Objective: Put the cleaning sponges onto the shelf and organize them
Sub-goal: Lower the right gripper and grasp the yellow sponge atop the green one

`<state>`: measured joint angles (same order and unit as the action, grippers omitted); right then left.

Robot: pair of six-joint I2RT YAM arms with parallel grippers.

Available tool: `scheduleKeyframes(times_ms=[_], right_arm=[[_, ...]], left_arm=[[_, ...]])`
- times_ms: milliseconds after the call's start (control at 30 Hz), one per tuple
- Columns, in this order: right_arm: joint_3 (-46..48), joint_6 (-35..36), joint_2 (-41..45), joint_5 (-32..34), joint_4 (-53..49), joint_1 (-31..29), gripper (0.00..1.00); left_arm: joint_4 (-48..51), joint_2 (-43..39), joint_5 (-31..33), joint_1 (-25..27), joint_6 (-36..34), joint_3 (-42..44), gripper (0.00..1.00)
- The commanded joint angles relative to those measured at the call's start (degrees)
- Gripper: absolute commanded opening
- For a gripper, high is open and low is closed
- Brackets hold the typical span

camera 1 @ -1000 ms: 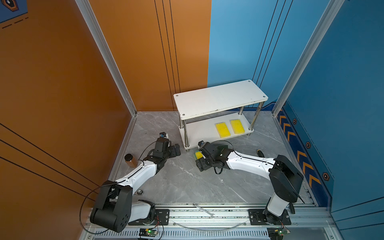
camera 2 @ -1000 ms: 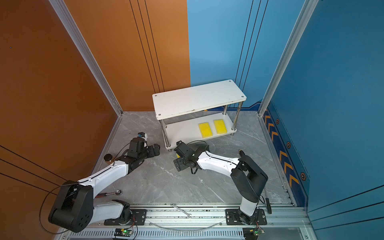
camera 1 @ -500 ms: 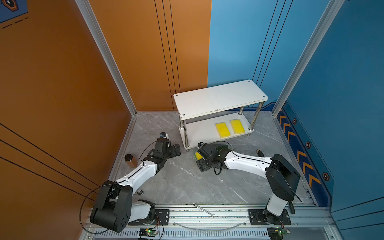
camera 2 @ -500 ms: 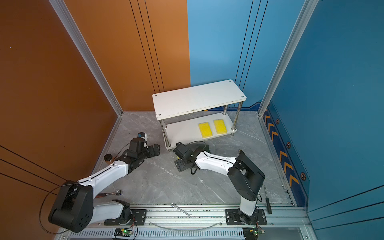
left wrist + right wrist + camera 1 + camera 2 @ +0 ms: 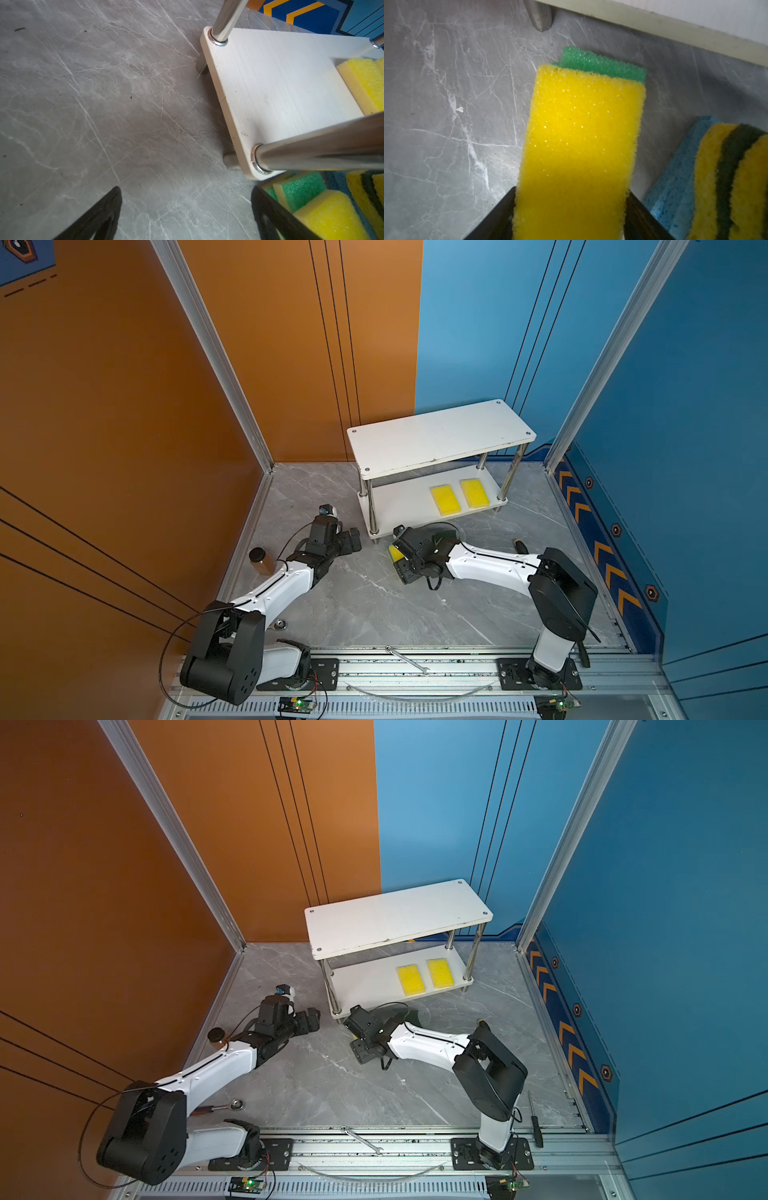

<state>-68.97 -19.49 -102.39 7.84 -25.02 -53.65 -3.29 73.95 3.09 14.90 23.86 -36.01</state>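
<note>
**Sponges mid-sort: what might bite on this pick**

Cleaning sponges first. Two flat yellow foam rectangles (image 5: 445, 499) lie side by side on the lower board of the small white two-tier shelf with chrome posts (image 5: 436, 435), around the middle of both top views. The rest sit on the grey marble-look floor (image 5: 374, 605) just below the shelf's front edge, mostly hidden under the right arm.

Right gripper (image 5: 571, 190) has its black fingers (image 5: 500, 218) pressed against both long sides of another yellow rectangular foam sponge (image 5: 581, 135). It grips near one end, so most of the block sticks out ahead.

Left gripper (image 5: 186, 189), a bit left of centre in the top views, has its fingers spread with only bare floor between them. It sits close to the shelf's corner post (image 5: 311, 151).

What worries me:
- A green-topped foam sponge (image 5: 600, 64) peeks out from under the yellow block's far end. Foam on foam is grabby, so it may drag along on the lift.
- With an end grip on soft foam, the free end probably droops and could catch the lower board's lip (image 5: 654, 26) going in.
- The light blue foam sponge (image 5: 675, 176) and the wavy dark-green-striped yellow ones (image 5: 737, 176) are just beside the fingers, easy to nudge.
- Sliding in too far toward the right of the frame could shove the two already placed.
</note>
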Motion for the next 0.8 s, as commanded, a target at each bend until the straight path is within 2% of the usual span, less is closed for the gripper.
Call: scheduleKeyframes(times_ms=[0,767], right_arm=[[-1.29,0.59,0.94,1.74,-2.01,-0.17,0.71],[-0.53,1.53,4.92,1.07,-1.79,1.51,0.69]], left_arm=[[-0.49,0.56,-0.72,-0.39,-0.13,0.24,0.98],[-0.49,0.54,-0.81,-0.39,0.05,0.25,0.97]])
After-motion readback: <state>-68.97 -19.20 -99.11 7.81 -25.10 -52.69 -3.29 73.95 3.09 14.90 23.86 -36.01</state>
